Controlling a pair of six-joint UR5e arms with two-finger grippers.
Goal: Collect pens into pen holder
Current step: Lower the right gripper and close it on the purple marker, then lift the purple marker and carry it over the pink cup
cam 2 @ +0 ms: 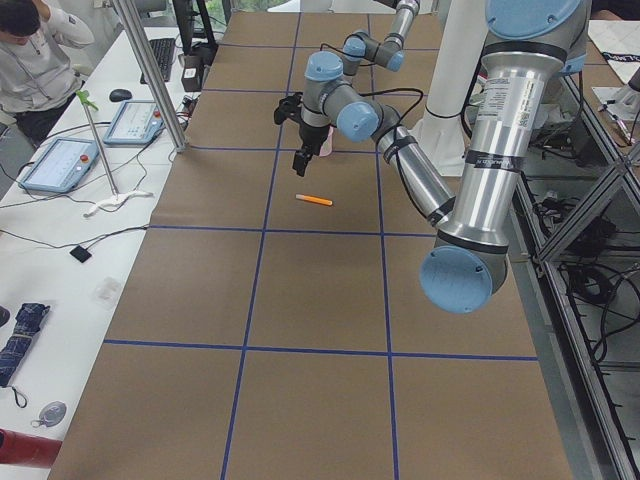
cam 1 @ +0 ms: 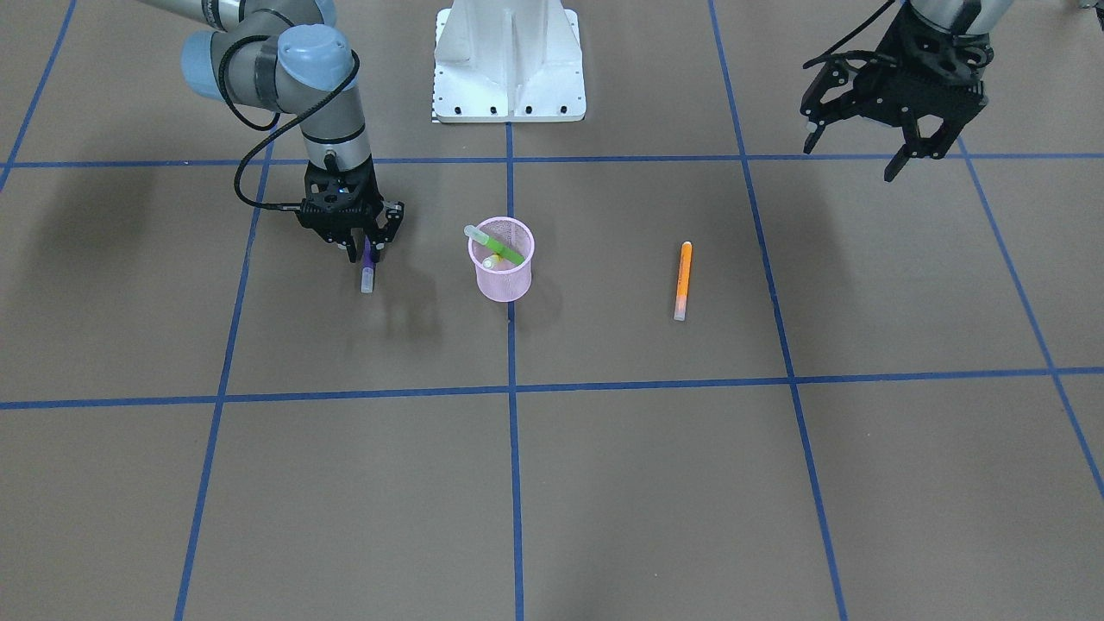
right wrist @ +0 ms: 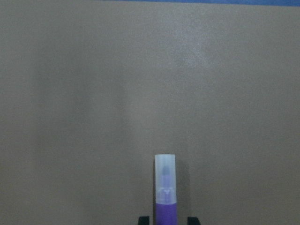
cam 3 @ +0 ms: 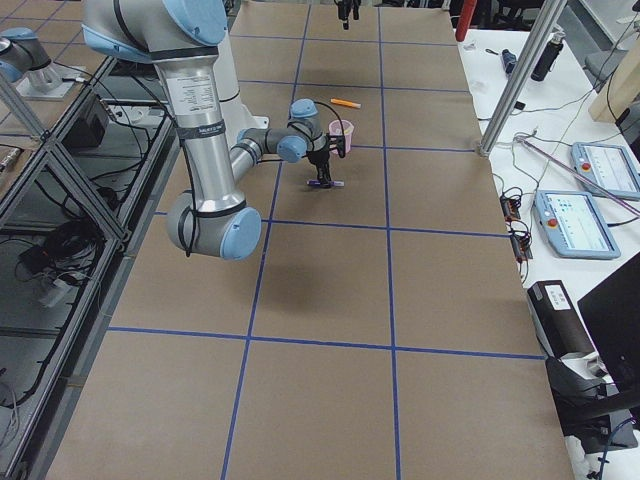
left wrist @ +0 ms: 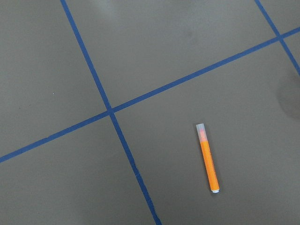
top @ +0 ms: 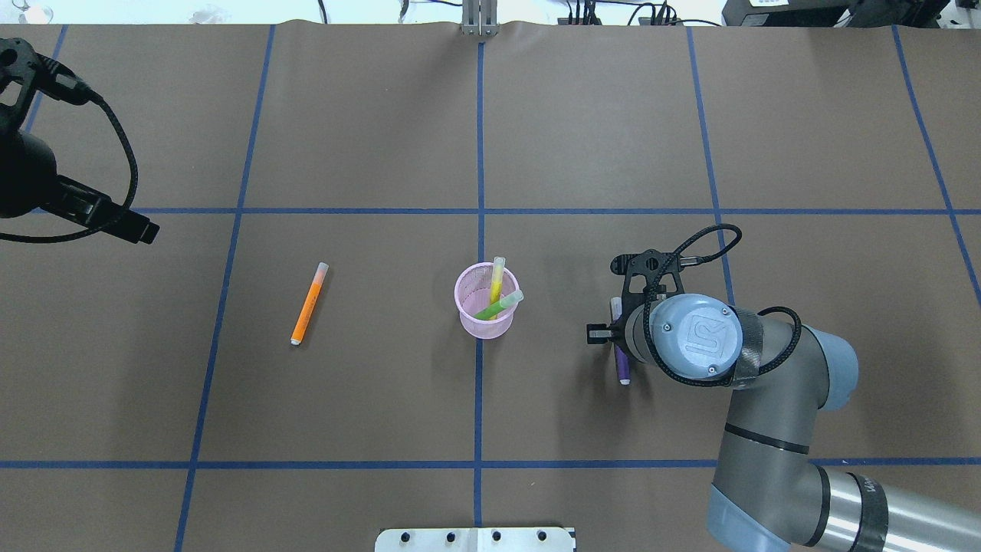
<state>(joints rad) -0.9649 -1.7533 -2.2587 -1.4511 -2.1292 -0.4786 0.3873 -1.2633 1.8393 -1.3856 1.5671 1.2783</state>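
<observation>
The pink mesh pen holder (cam 1: 500,280) stands near the table's middle and shows in the overhead view (top: 483,326) too. A green pen (cam 1: 496,246) and a yellow pen (top: 497,277) lean inside it. The purple pen (cam 1: 367,274) lies flat on the table beside the holder. My right gripper (cam 1: 366,252) is down over it, fingers either side of its purple end with small gaps, as the right wrist view (right wrist: 165,187) shows. The orange pen (cam 1: 683,280) lies alone on the holder's other side and shows in the left wrist view (left wrist: 208,159). My left gripper (cam 1: 851,159) hangs open and empty high above the table.
Brown table cover with blue tape grid lines (cam 1: 511,388). The robot's white base (cam 1: 509,60) stands behind the holder. Operator desks with tablets (cam 3: 600,170) line the far table edge.
</observation>
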